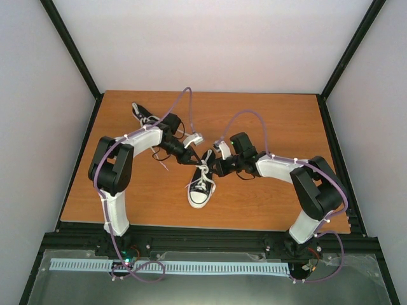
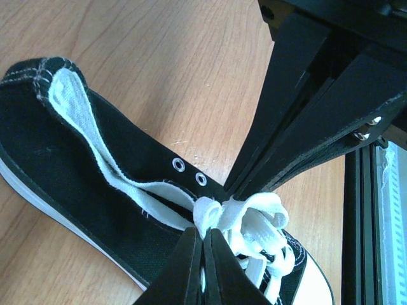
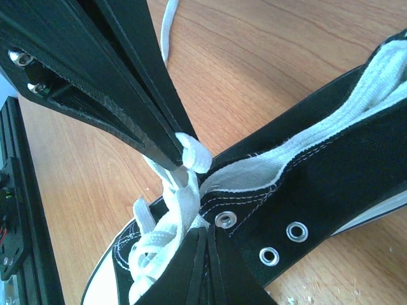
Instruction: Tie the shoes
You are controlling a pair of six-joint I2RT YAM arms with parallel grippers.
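Observation:
One black sneaker [image 1: 202,184] with a white toe cap lies mid-table, toe toward the arms. The other shoe [image 1: 145,114] lies at the back left, partly hidden by the left arm. My left gripper [image 1: 193,160] is shut on a white lace loop [image 2: 213,213] over the near shoe's tongue [image 2: 205,232]. My right gripper [image 1: 214,169] is shut on the laces [image 3: 175,213] from the opposite side, next to the top eyelet [image 3: 208,232]. The two grippers' tips nearly touch above the bunched laces. The shoe's black side shows in both wrist views [image 2: 63,159] [image 3: 343,165].
The wooden table [image 1: 273,121] ends at a black frame rail [image 1: 203,236] near the arm bases. A loose lace end [image 1: 164,164] trails on the wood left of the near shoe. White walls close in the back and sides.

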